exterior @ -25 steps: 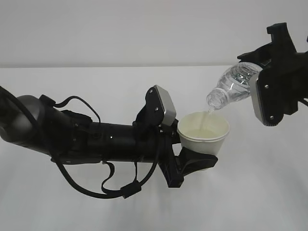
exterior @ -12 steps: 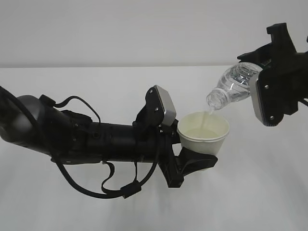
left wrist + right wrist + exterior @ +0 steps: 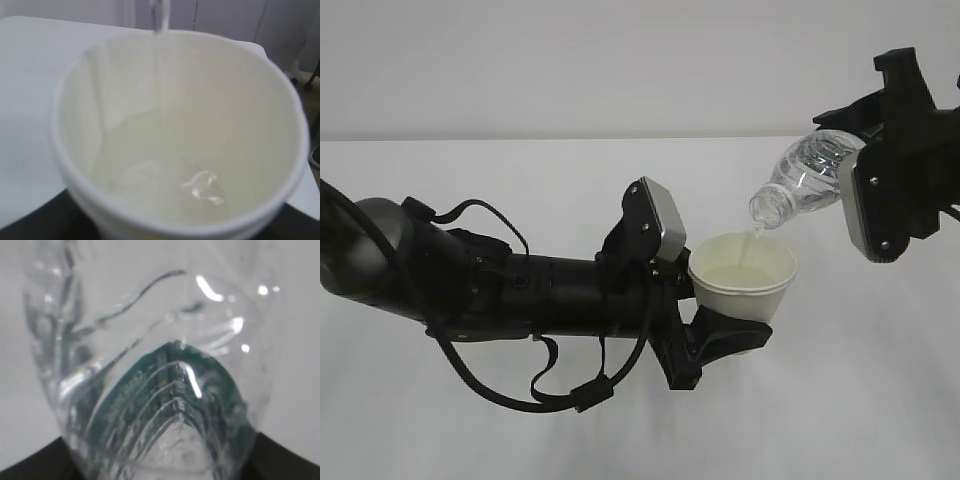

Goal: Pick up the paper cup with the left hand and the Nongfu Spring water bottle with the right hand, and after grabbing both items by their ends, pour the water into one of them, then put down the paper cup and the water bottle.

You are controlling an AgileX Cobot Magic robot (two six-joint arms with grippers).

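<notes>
My left gripper (image 3: 725, 330) is shut on the lower part of the white paper cup (image 3: 743, 275), held upright above the table. My right gripper (image 3: 865, 165) is shut on the base end of the Nongfu Spring water bottle (image 3: 800, 180), which is tilted with its open neck down-left over the cup's rim. A thin stream of water (image 3: 754, 238) falls from the neck into the cup. The left wrist view looks into the paper cup (image 3: 85, 100), with water (image 3: 165, 175) pooled at its bottom. In the right wrist view the clear ribbed bottle (image 3: 165, 390) fills the frame, its green label showing through.
The white table (image 3: 840, 400) runs under both arms, with a pale wall behind it. The left arm's loose black cables (image 3: 510, 390) hang low over the table.
</notes>
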